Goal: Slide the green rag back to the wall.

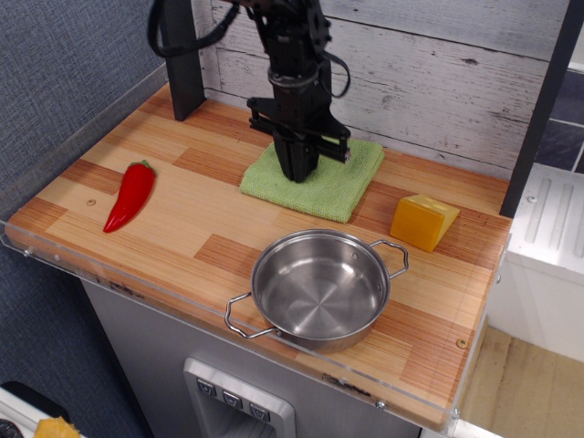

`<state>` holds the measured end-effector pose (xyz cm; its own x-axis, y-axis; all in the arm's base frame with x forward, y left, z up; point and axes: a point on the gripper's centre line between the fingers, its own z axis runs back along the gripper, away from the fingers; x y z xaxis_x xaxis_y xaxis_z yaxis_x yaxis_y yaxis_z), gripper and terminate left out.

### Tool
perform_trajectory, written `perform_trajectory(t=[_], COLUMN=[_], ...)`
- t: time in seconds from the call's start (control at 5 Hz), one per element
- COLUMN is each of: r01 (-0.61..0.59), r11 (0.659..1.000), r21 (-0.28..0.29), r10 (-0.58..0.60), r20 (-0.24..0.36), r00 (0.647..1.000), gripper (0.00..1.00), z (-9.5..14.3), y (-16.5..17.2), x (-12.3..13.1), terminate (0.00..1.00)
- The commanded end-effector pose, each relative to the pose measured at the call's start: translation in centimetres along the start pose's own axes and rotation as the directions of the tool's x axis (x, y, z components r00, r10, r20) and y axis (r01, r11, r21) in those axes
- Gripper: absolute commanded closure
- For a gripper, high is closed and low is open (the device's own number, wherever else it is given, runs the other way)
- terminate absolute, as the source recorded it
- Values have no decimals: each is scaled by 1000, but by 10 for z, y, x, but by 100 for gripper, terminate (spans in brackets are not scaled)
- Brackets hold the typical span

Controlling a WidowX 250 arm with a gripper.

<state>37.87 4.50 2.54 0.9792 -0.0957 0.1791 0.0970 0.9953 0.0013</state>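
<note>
The green rag (315,179) lies flat at the back of the table (192,228), about midway along the back edge, with its far edge close up against the foot of the wall (429,78) of pale grey planks. The gripper (297,172) stands upright over the rag's middle, its tip pressed down on the cloth or very nearly so; the fingers look drawn together into a single dark wedge, though the view does not show for certain whether there is a gap between them, so I cannot tell their state. The black arm rises from there past the wall and out of the top of the picture. A red pepper (130,194) lies near the left edge of the table, well apart from the rag. A steel pan (318,289) with two wire handles sits toward the front edge, in front of the rag and not touching it. A yellow wedge of cheese (423,221) rests near the right edge, beside the rag's right corner but clear of it. A black post (181,59) stands at the back left corner.
</note>
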Motion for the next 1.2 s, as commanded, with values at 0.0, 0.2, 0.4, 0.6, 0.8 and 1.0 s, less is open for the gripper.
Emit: perform_trajectory(t=[0.0,0.2,0.4,0.6,0.8,1.0], r01=[9,-2,-21,-18,-40,-85], r11=[999,1000,999,999,998,992], r21=[35,26,25,48,55,94], r10=[-14,-1,17,15,41,87], r20=[138,134,130,64,-27,-21], r00=[990,991,991,998,999,996], gripper=[0,0,0,0,0,0], z=[41,54,66,79,90,111], y=[4,4,6,14,22,21], x=[13,14,10,1,-15,-33], terminate=[0,0,0,0,0,0])
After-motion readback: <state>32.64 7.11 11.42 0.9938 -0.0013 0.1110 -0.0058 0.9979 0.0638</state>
